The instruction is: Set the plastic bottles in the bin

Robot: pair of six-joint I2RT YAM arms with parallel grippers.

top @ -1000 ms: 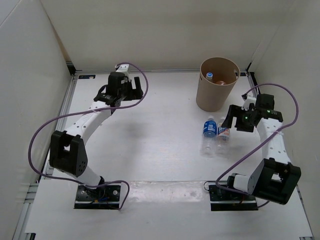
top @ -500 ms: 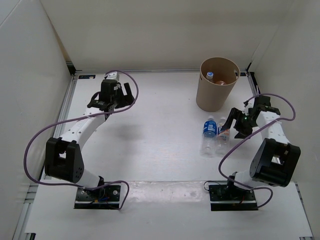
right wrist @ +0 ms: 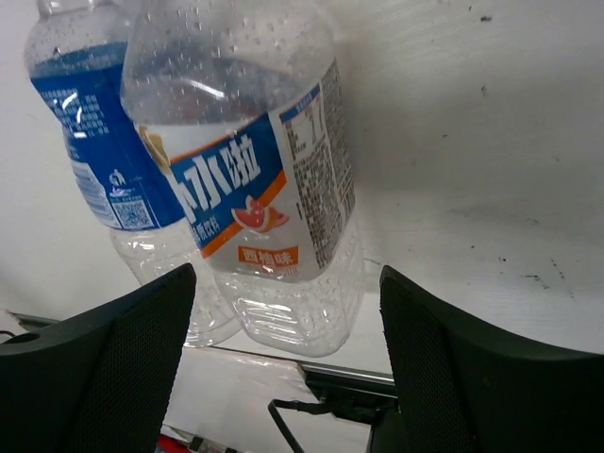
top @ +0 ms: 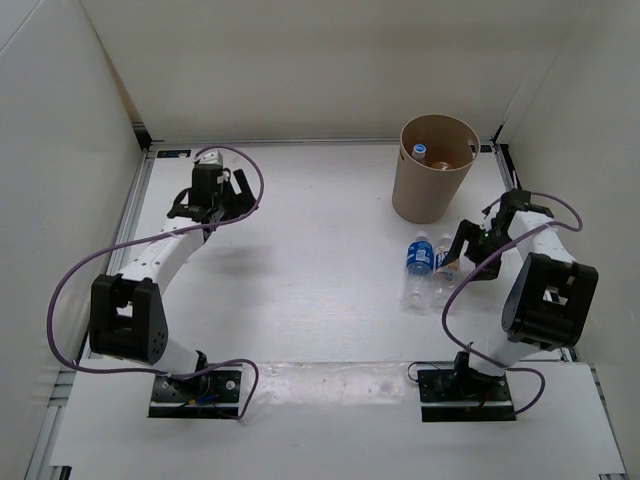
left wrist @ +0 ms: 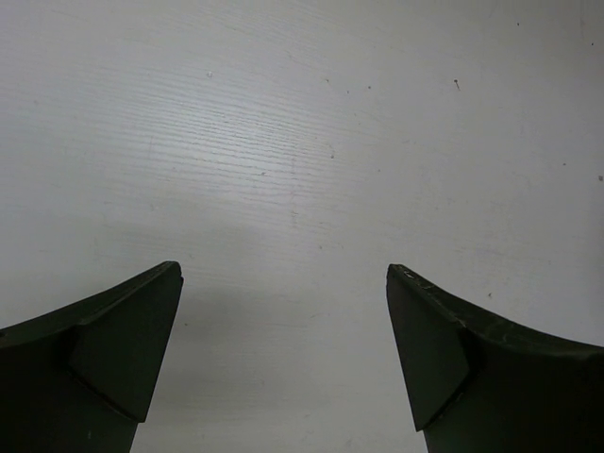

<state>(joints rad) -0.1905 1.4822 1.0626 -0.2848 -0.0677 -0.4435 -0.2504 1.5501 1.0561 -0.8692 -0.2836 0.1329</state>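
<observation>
The white-orange bottle (right wrist: 255, 179) lies against the blue-label bottle (right wrist: 90, 160); the right hand (right wrist: 285, 283), spread wide over it, could catch both or roll one away across the tabletop (right wrist: 491, 142).

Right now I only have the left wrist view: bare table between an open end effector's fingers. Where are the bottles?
Observer: Two lie side by side just near of the bin: the blue-label bottle and the white-orange-label bottle.
Operator: Anything inside the bin?
Observer: Yes, an orange bottle and another bottle's cap show inside it.
Operator: The right end effector?
Observer: The right end effector is open, close up against the white-orange-label bottle, not closed on it.
</observation>
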